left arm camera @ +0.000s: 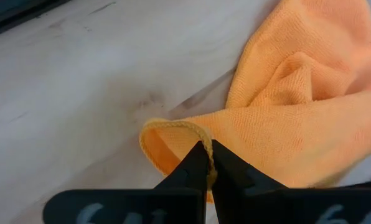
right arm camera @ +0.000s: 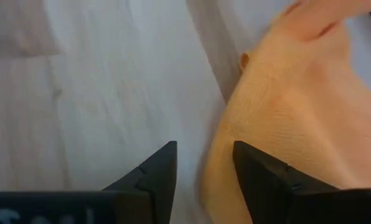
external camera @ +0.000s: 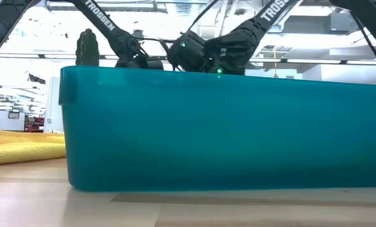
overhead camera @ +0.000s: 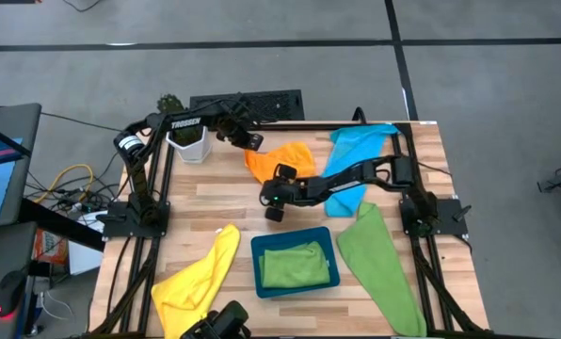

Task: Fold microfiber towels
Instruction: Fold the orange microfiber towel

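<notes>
Your left pincer point(left arm camera: 208, 163), pressed together, pinches the hem of the orange towel point(overhead camera: 279, 158) at the far centre of the desk point(overhead camera: 215, 209). Bring your right pincer point(right arm camera: 204, 168), spread, over the towel's near edge and close squarely before lifting both corners evenly.
</notes>
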You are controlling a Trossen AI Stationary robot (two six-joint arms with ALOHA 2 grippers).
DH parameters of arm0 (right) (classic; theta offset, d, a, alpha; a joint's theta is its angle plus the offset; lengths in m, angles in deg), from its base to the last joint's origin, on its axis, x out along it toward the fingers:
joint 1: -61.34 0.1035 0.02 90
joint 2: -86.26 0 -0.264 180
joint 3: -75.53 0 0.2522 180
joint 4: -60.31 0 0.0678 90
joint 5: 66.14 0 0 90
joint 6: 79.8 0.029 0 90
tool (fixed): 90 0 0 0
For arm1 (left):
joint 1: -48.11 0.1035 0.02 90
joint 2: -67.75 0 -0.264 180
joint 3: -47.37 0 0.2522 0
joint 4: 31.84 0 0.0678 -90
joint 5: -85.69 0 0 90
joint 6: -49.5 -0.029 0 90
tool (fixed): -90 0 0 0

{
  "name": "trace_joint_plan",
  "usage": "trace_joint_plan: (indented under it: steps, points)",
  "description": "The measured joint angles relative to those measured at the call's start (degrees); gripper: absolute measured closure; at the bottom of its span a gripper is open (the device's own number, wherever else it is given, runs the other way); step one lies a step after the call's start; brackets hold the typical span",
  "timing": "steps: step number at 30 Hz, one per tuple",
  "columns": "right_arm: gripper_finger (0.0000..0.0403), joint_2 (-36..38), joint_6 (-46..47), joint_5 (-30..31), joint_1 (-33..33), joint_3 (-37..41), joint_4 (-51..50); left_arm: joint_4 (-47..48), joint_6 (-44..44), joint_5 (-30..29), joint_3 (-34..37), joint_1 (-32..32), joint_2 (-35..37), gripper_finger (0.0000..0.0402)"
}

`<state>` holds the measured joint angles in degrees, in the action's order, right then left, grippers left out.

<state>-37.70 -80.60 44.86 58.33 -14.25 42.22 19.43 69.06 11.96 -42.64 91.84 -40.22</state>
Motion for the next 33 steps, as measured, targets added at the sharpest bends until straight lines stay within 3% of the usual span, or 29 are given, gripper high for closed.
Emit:
trace_joint_plan:
  steps: [5, 10, 14, 22, 28, 33]
  points:
    - [0.0253, -0.4, 3.4, 1.4, -0.2, -0.1, -1.4, 0.8, -0.3, 0.0, 0.0, -0.2, 0.0, 0.0401]
    - [0.0373, 2.2, 5.2, 5.1, -0.1, 0.4, -10.5, 1.2, -0.9, 0.5, 0.0, -0.2, 0.0, 0.0401]
    - [0.0385, 4.2, 5.7, 4.6, -0.8, 0.4, -15.0, 2.0, -1.2, 1.5, 0.0, -0.2, 0.0, 0.0401]
    - [0.0397, 18.2, 2.0, -11.5, -2.9, 0.3, -24.0, 9.2, -3.4, 11.8, 0.0, -0.9, 1.8, 0.0401]
    - [0.0397, 30.7, 0.3, -20.7, -6.2, 0.2, -28.7, 14.8, -6.3, 8.2, 0.0, -3.8, 10.7, 0.0401]
    - [0.0397, 37.7, -0.4, -26.8, -9.7, 0.3, -30.0, 14.3, -2.8, 6.1, 0.0, -6.1, 22.0, 0.0401]
